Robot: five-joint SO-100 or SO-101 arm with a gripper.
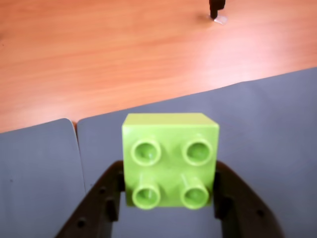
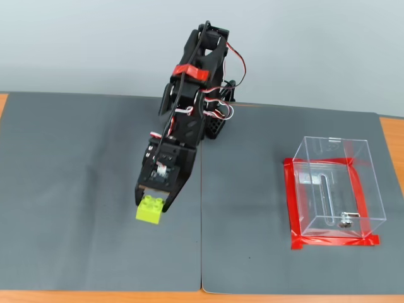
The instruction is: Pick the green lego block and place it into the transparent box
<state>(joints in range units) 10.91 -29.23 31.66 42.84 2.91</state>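
Observation:
The green lego block fills the lower middle of the wrist view, its four studs facing the camera. My gripper is shut on it, one black finger against each side. In the fixed view the block sits at the tip of the gripper, left of the seam between the mats. It is held clear of the mat. The transparent box stands far off at the right on a red tape frame, open at the top, with nothing but a slot and a small metal fitting in its base.
Two dark grey mats cover the wooden table and meet at a seam just right of the block. The arm's base stands at the back middle. A small black post stands at the far edge of the wrist view.

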